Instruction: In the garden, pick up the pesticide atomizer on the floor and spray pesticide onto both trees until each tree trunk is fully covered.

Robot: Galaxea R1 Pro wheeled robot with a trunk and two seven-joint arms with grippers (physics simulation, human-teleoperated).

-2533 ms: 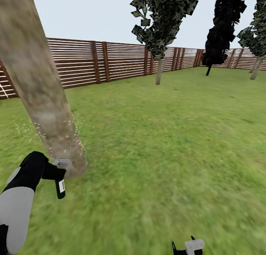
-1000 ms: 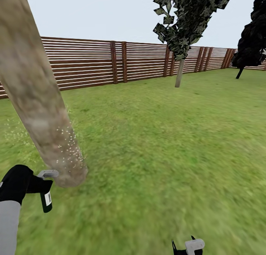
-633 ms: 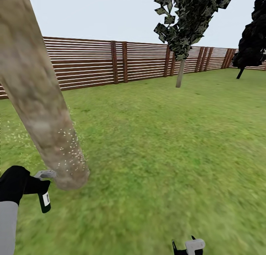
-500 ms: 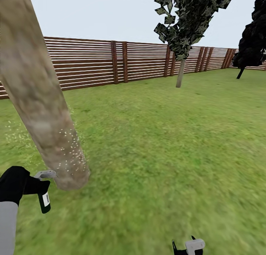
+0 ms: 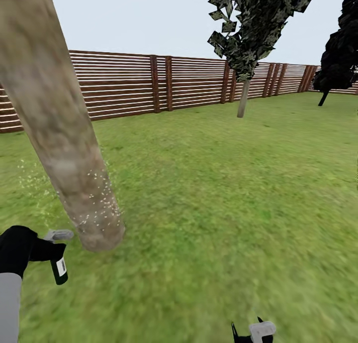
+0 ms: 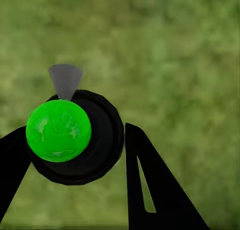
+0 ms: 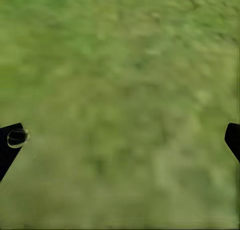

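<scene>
**Visitor:** Why park so close to that big leaning trunk?

**Me:** The tree trunk on my near left is my target, so I hold the pesticide atomizer low at its foot, grey head turned toward the bark, bottle hanging down over the grass. I judge that closeness is what lands the spray on the bark. The pesticide shows as pale specks across the lowest stretch of trunk, with more scattered over the lawn to the far left of it. Higher up the bark looks bare, so I reckon this trunk is far from covered.

**Visitor:** And your hands?

**Me:** My left gripper is pinched on the bottle: in the left wrist view its black fingers sit on either side of the round black body, which carries a bright green ball. My right gripper carries nothing; its tips stand wide apart over grass, and it hangs low at the near right, out of the way.

**Visitor:** Count things for me, biggest first.

**Me:** One lawn. One slatted fence along the far side. One thick trunk beside me. One slimmer tree standing far off by the fence, well apart from me. One dark tree at the far right. Two grippers. One atomizer.
</scene>
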